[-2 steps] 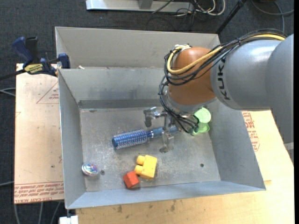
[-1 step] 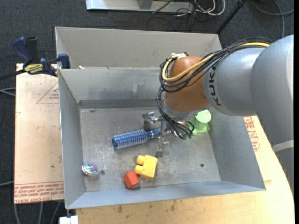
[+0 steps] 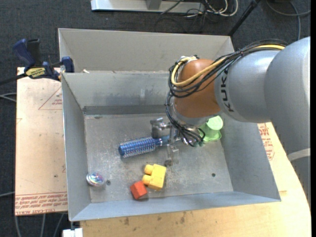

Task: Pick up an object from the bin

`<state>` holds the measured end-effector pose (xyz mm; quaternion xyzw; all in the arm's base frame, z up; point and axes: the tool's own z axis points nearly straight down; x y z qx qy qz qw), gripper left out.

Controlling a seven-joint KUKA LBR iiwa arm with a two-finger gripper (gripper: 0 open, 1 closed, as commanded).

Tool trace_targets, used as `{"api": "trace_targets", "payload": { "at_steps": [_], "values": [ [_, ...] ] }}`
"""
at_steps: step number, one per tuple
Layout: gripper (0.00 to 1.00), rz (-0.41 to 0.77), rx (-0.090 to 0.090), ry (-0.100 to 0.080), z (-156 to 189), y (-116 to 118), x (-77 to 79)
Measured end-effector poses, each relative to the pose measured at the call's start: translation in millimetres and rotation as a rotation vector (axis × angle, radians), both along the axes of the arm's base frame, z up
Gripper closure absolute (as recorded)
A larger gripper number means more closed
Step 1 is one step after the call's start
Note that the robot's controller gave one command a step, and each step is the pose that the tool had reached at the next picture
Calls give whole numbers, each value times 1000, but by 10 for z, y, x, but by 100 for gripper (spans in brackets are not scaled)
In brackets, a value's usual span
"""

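Blue bristle brush (image 3: 138, 146) on bin (image 3: 207, 174) floor, right end at the low jaws; cannot tell if spread or pinching; nothing lifted yet.

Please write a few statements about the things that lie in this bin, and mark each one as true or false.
1. A blue bristly brush lies on the floor of the bin, left of the gripper. True.
2. The yellow block lies against the back wall. False: it lies near the front, just below the gripper in the view.
3. The red block lies close to the yellow block, at its lower left. True.
4. The small shiny ball sits in the front right corner. False: it sits near the front left corner.
5. A green thing is partly hidden by the arm. True.
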<state>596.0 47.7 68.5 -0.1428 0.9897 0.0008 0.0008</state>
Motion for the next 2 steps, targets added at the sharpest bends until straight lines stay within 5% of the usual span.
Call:
{"api": "trace_targets", "payload": {
  "at_steps": [1,2],
  "values": [
    [100,-1,0,-2,8,0,5],
    [100,0,-1,-3,376,6,15]
  ]
}}
